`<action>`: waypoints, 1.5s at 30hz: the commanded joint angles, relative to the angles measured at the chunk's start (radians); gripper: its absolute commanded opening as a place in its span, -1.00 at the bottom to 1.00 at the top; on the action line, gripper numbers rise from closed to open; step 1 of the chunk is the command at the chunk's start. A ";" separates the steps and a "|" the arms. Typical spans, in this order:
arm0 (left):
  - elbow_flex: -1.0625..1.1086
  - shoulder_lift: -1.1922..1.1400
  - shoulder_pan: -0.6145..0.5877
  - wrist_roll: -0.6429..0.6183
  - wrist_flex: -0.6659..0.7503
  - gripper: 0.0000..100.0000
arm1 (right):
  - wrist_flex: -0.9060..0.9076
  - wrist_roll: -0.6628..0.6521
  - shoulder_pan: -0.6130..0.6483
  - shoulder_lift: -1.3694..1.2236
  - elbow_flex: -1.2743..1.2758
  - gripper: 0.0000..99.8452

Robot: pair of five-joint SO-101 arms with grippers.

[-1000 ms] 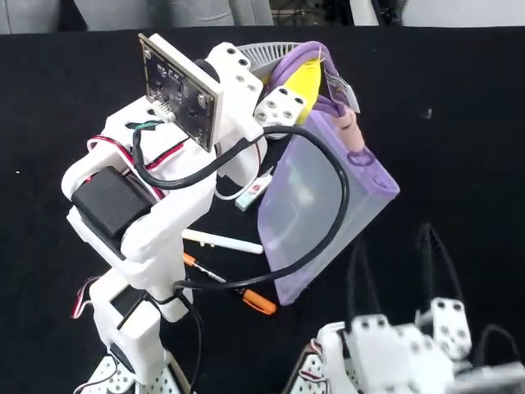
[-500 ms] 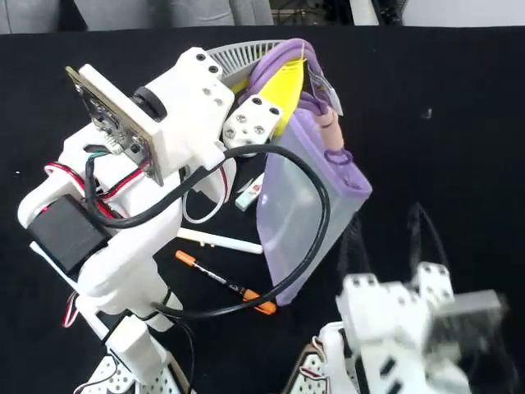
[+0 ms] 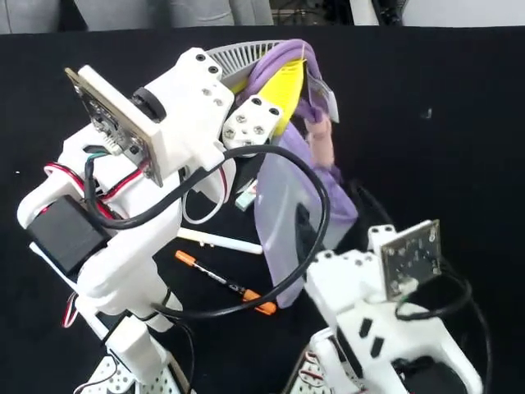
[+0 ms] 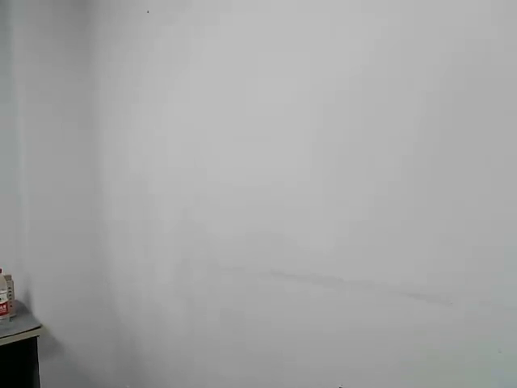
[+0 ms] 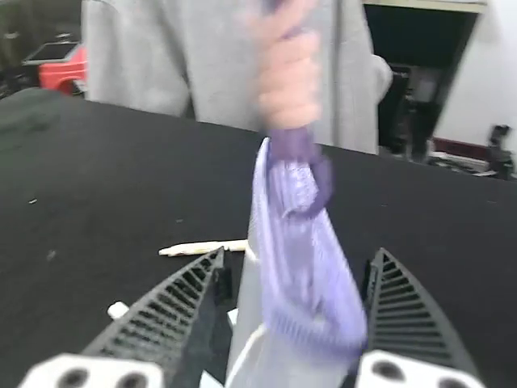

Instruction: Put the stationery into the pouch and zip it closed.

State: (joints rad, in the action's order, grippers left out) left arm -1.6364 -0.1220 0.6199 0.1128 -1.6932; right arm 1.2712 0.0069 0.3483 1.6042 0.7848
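Wide apart, the jaws of the right gripper point(image 5: 299, 257) flank the translucent purple plastic pouch point(image 3: 280, 207), which hangs over the black table point(image 3: 459, 98) from the left gripper point(image 3: 271, 70) clamped on its top.

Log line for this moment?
left gripper: gripping pouch top | right gripper: open, astride pouch | white pen, orange pen: on table

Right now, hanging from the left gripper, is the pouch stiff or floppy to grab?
Probably floppy: the pouch creases and droops below the left gripper. Likely light, as one pinch holds it. It may swing between the open fingers of the right gripper.
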 commanded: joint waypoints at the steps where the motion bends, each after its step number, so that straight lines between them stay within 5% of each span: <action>1: -0.022 0.028 -0.001 0.006 -0.002 -0.94 | -0.092 0.009 -0.046 -0.024 0.062 -0.47; 8: -0.022 0.028 -0.007 0.006 -0.002 -0.94 | -0.175 0.003 -0.046 -0.024 0.222 -0.52; 14: -0.024 0.023 -0.056 0.008 0.006 -0.94 | -0.135 -0.167 -0.044 -0.024 0.154 -0.98; 20: -0.024 0.018 -0.165 0.008 0.029 -0.94 | -0.078 -0.209 -0.049 -0.024 0.104 -0.98; 27: -0.024 0.029 -0.424 0.008 0.170 -0.94 | -0.064 -0.321 -0.049 -0.024 0.012 -0.98; 34: -0.024 0.026 -0.708 0.008 0.227 -0.94 | -0.313 -0.327 -0.044 -0.035 0.136 -0.98; 40: -0.008 0.009 -0.888 0.008 0.198 -0.94 | -0.460 -0.302 -0.044 -0.127 0.309 -0.98; 45: 0.041 -0.066 -0.923 0.008 0.083 -0.94 | -0.473 -0.301 -0.049 -0.087 0.326 -0.98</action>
State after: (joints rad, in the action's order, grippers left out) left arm -1.6026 -0.1634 -0.2087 0.1097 -1.5812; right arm 0.7940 -0.3030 0.3207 1.5044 1.0764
